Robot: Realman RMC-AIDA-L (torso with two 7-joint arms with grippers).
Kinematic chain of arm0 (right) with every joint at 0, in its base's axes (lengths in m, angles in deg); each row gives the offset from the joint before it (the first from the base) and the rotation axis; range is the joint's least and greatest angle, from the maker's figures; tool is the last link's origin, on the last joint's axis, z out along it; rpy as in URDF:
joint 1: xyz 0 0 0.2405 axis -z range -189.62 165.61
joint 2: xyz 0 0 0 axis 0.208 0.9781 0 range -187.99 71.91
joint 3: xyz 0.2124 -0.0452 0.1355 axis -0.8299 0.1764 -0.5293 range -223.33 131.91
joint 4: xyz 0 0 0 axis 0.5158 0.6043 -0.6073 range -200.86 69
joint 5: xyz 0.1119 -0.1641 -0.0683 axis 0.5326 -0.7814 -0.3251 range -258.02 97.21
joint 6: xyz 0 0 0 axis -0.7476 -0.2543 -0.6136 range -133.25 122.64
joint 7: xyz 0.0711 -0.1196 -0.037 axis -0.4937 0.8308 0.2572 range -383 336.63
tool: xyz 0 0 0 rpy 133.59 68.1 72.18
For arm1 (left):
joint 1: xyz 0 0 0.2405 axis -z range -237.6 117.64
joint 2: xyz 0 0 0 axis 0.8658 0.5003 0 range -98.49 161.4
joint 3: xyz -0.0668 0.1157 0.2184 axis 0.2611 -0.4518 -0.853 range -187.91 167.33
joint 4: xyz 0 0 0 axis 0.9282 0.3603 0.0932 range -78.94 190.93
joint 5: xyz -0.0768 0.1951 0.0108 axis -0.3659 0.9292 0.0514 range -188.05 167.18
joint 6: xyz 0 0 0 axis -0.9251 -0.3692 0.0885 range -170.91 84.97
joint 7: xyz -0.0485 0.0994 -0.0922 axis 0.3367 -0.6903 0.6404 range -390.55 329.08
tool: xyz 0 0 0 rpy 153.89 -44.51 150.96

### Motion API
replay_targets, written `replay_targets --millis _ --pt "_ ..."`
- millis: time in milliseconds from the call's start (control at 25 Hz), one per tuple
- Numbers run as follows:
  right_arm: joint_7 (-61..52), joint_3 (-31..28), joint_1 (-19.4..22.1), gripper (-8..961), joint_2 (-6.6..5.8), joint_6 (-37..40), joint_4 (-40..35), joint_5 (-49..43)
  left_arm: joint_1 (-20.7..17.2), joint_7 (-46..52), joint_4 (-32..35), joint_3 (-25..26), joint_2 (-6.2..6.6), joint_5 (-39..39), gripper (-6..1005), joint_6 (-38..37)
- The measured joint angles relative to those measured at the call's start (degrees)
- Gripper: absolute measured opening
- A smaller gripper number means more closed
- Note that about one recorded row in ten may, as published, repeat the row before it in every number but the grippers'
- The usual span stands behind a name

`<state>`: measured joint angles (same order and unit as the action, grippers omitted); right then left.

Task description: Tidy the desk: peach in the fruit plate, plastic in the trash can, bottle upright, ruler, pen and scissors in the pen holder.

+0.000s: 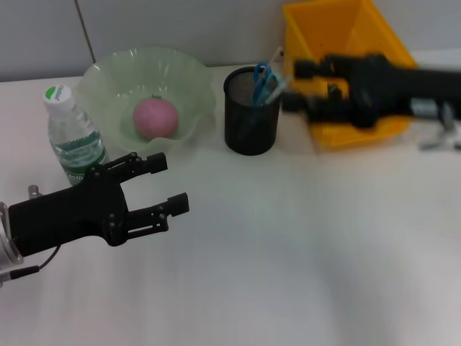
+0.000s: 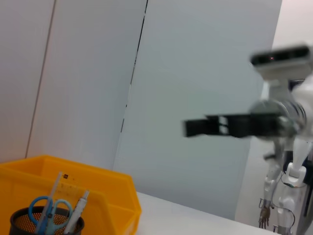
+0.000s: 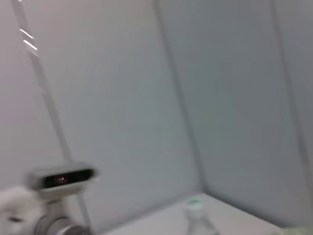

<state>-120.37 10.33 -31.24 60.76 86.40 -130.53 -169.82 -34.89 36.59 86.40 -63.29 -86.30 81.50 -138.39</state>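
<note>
your left gripper's [image 1: 155, 189] fingers are spread and empty, well above the tabletop [image 1: 288, 252] near the upright water bottle [image 1: 70, 134]. the right gripper [image 1: 306, 86] is blurred beside the mesh pen holder [image 1: 251, 112] — i cannot tell its state. the peach [image 1: 155, 118] sits in the green fruit plate [image 1: 108, 79], scissors [image 1: 263, 76] in the holder — everything's parked along the back edge, so you have open room in front.

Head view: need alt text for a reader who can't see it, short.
A white desk looks mostly tidied: a pink peach lies in the green fruit plate, a water bottle stands upright beside it, and blue-handled scissors stand in the black mesh pen holder. The open left gripper hovers near the bottle; the right gripper is over the yellow bin.
</note>
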Motion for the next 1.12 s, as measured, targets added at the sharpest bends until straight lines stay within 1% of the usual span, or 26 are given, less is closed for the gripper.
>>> replay_targets --millis 40,80,120,160,200,240,280,360,400,520,600,840,880,1000,1120 --pt "0.0 0.0 0.0 709 0.0 0.0 0.0 0.0 0.0 0.0 0.0 0.0 0.0 0.0 815 0.0" --pt "8.1 -2.6 0.5 709 -0.06 4.2 7.3 1.0 0.2 0.1 0.0 0.0 0.17 0.1 815 0.0" --pt "8.1 -2.6 0.5 709 -0.06 4.2 7.3 1.0 0.3 0.2 0.0 -0.1 0.27 0.1 815 -0.1" --pt "11.9 -3.9 0.5 709 -0.21 6.0 11.4 1.0 0.3 0.2 0.0 -0.2 0.42 0.2 815 -0.2" --pt "19.2 -5.4 0.4 709 -1.02 7.7 19.3 0.9 0.3 0.2 0.0 -0.6 0.79 0.3 815 -0.6" --pt "21.7 -5.7 0.3 709 -1.41 8.0 22.3 0.9 0.3 0.2 0.0 -0.6 0.79 0.3 815 -0.6" --pt "21.7 -5.7 0.3 709 -1.41 8.0 22.3 0.9 0.3 -0.2 -0.1 -1.0 1.21 1.3 815 -0.9" --pt "27.7 -5.6 -0.1 709 -2.49 8.1 29.2 0.1 0.4 -0.2 -0.1 -1.1 1.35 2.2 815 -1.1" --pt "31.1 -5.6 -0.6 709 -3.06 7.9 33.4 -1.8 0.7 0.0 -0.4 -1.2 1.51 4.6 815 -1.2" --pt "33.6 -5.7 -1.0 709 -3.25 7.4 35.6 -4.5 0.9 0.2 -0.6 -1.2 1.41 6.6 815 -1.2" --pt "34.6 -5.8 -1.0 709 -3.07 6.3 36.5 -7.4 1.1 0.4 -0.7 -1.2 1.14 8.7 815 -1.3" --pt "34.9 -5.4 -0.8 709 -2.68 5.7 36.8 -8.5 1.2 0.8 -0.7 -1.2 0.89 10.6 815 -1.2" --pt "35.7 -5.5 -0.8 709 -2.42 5.6 37.2 -8.5 1.2 0.8 -0.7 -1.2 0.89 10.6 815 -1.2" --pt "37.3 -5.8 -0.8 709 -2.06 5.6 37.9 -8.6 1.3 2.5 -1.7 -1.1 1.2 10.9 815 -1.5" --pt "37.6 -5.8 -0.8 709 -1.96 5.6 38.2 -8.6 1.3 2.5 -1.7 -1.0 1.26 10.9 815 -1.8"
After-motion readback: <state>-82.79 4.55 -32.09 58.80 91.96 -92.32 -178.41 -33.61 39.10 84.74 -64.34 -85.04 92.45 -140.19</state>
